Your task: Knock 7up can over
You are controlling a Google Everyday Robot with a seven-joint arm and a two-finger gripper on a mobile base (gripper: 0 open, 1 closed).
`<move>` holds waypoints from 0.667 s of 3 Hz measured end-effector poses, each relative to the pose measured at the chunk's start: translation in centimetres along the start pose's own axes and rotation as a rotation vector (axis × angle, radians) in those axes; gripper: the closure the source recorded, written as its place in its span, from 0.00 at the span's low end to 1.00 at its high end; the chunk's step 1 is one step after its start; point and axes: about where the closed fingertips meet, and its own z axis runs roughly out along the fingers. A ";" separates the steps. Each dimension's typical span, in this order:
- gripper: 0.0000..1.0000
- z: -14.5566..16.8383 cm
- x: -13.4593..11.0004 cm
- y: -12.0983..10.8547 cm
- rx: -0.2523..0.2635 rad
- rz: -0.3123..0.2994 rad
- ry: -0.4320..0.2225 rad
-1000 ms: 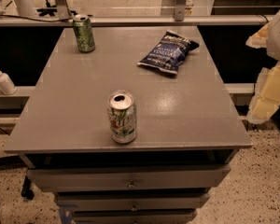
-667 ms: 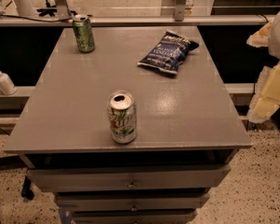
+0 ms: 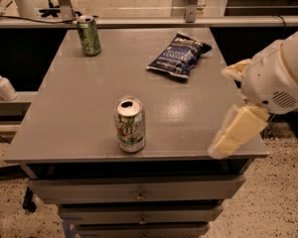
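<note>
The 7up can, white and silver with green lettering, stands upright near the front edge of the grey table, left of centre. My gripper, cream-coloured below a white rounded arm housing, hangs over the table's front right corner. It is well to the right of the can and does not touch it.
An all-green can stands upright at the back left. A dark blue chip bag lies at the back right. Drawers sit under the table top. A white bottle stands on a shelf to the left.
My arm and gripper have moved left from the right edge of view to over the table's front right corner. The cans and bag have not moved.
</note>
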 end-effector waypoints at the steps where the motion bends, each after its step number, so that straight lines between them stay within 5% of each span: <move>1: 0.00 5.7 -2.1 2.4 -0.052 0.006 -0.170; 2: 0.00 9.9 -5.8 3.1 -0.079 0.028 -0.365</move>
